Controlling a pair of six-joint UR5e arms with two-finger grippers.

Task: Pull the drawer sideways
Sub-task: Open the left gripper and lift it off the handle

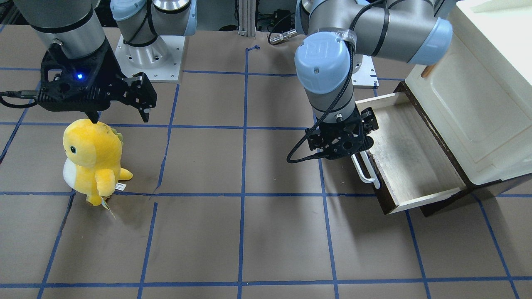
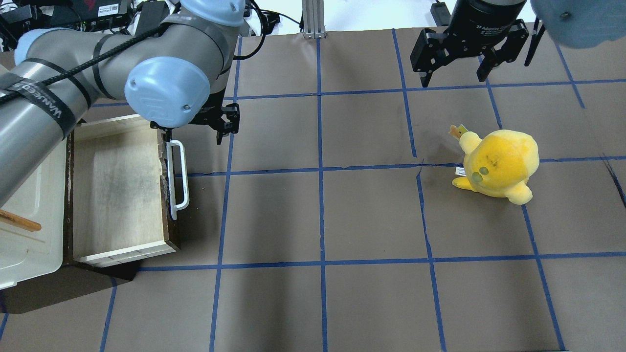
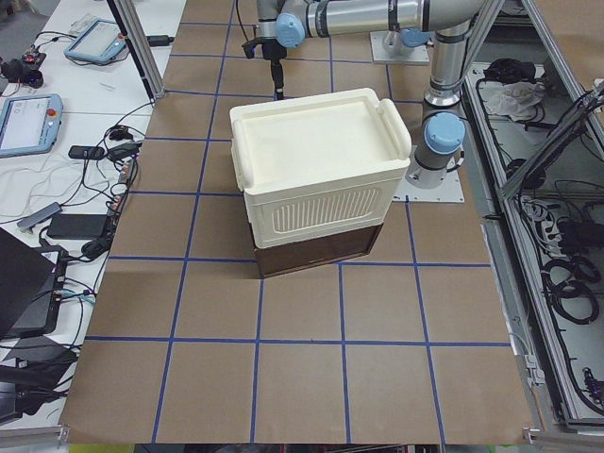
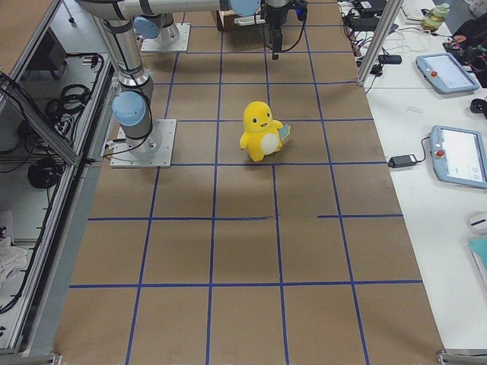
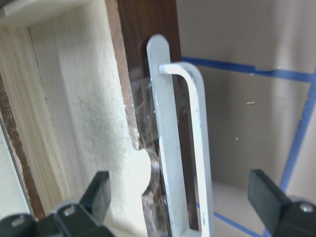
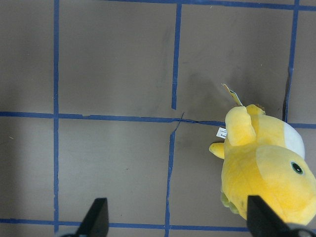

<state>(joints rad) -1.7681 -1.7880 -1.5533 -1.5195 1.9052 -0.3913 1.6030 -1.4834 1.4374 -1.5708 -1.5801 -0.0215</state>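
The dark brown drawer stands pulled out of the cream-white cabinet, its pale wood inside showing. Its white bar handle runs along the front. My left gripper hovers over the handle's robot-side end. In the left wrist view it is open, a finger on each side of the handle, not touching it. My right gripper is open and empty above the table, just on the robot's side of the plush.
A yellow plush dinosaur stands on the brown, blue-taped table on my right side; it also shows in the right wrist view. The cabinet stands on the table's left half.
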